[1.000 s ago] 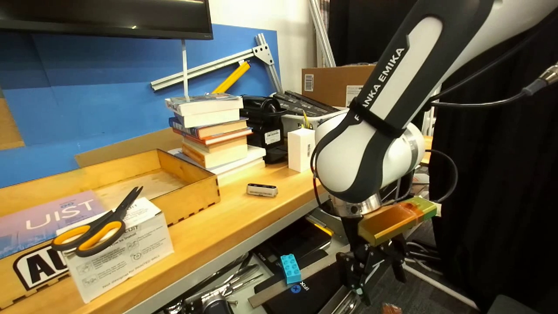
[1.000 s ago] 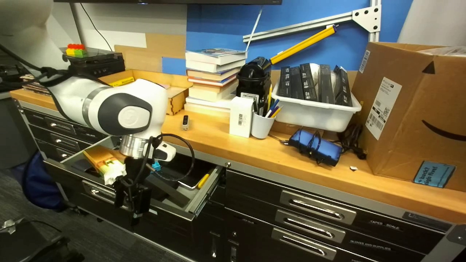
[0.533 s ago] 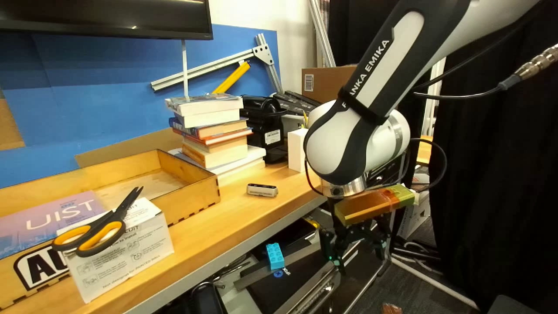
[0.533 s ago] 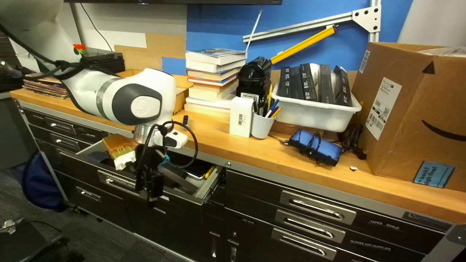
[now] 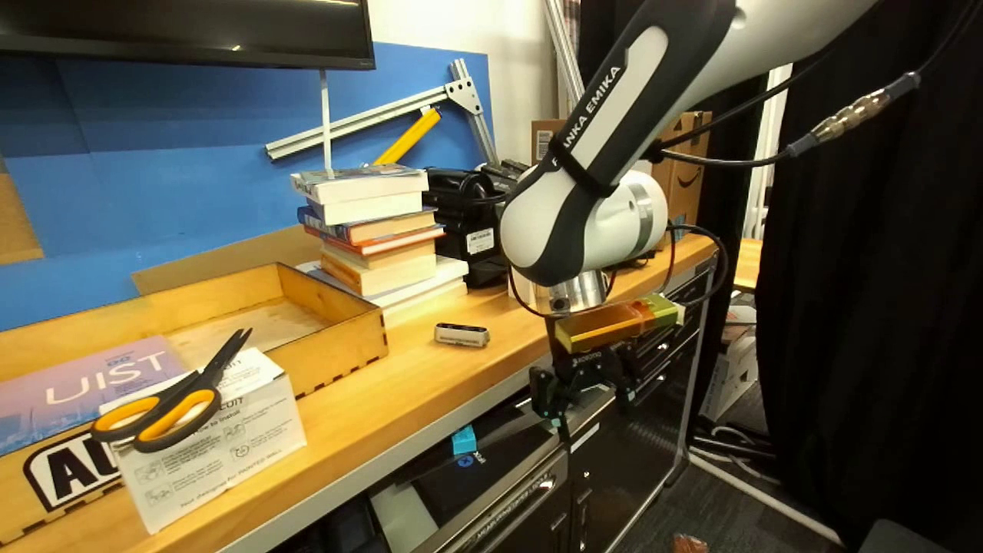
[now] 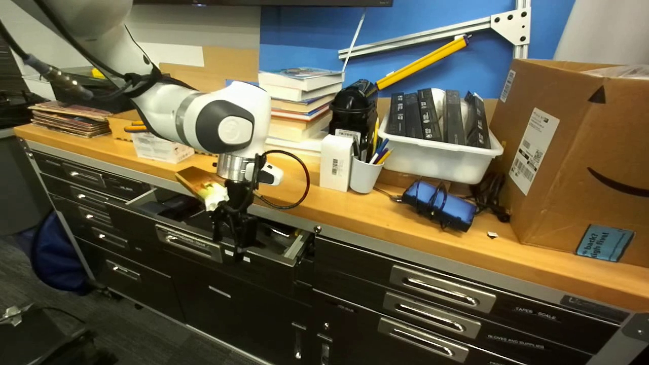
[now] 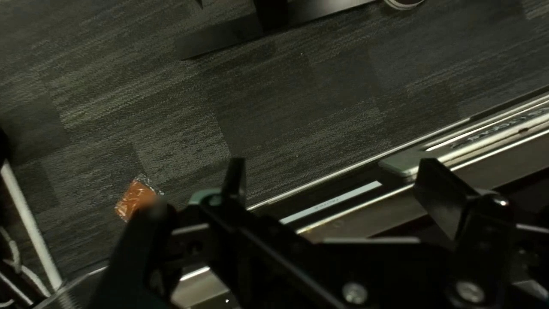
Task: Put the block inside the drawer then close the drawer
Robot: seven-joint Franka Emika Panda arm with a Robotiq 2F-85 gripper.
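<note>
Two fingers [image 7: 441, 193] on the claw [image 7: 336, 176], spread wide, nothing between them. Block [image 5: 464, 440] is already in the drawer [image 6: 276, 271], apparently on the black case [image 5: 461, 488]; I get it in an exterior view only, partly cut off by the table [image 5: 430, 376] edge.

Drawer's partly open, so I read the step as the closing push. Doing it well: push level, straight along the drawer's travel, contact on the flat of its front. Fingertips riding over the rim would lose the push. Claw shows beside the handle [image 6: 187, 241], off the drawer's middle, and askew to the front in the wrist view, so probably one finger would bear. Squaring up and shifting toward the handle should cut racking. Go slow so the block doesn't skid or tip. Can't judge block clearance under the table edge; check before the last stretch. Stop when the front seats.

Pose: arm [image 5: 607, 107] slants down toward the drawer, wrist [image 5: 572, 296] bent so the claw hangs fingers-down at the drawer's front. Touching or just beside, can't tell. Watch the orange-and-green bar [image 5: 607, 326] on the wrist: it hangs high over the drawer and might bump the table edge.
</note>
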